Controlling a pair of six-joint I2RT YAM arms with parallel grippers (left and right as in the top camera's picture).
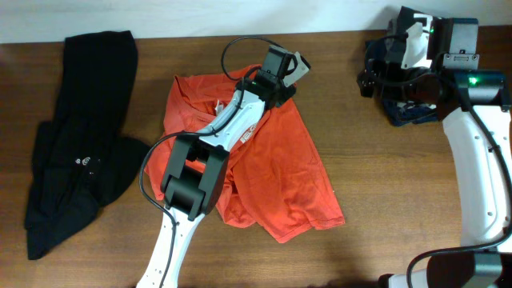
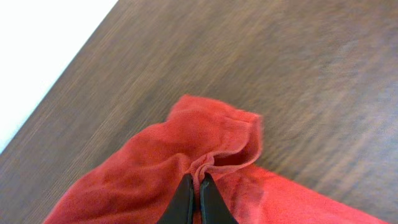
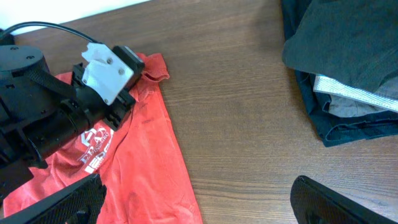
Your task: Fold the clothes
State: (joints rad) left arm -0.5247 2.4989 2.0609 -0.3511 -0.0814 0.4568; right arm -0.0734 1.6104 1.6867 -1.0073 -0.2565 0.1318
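White print on the red-orange T-shirt [image 1: 280, 168] - half under my left arm, too blurred to read. The shirt lies crumpled mid-frame on the desk [image 1: 368, 184] in the overhead view. My left arm stretches from the bottom edge diagonally up across it. My left end effector [image 2: 198, 182] is pressed together, pinching a fold at the shirt's upper right corner. My right end effector [image 3: 196, 186] is spread wide, holding nothing - upper right, by the dark folded stack [image 3: 348, 56]. Black garment [image 1: 72, 152] far left.
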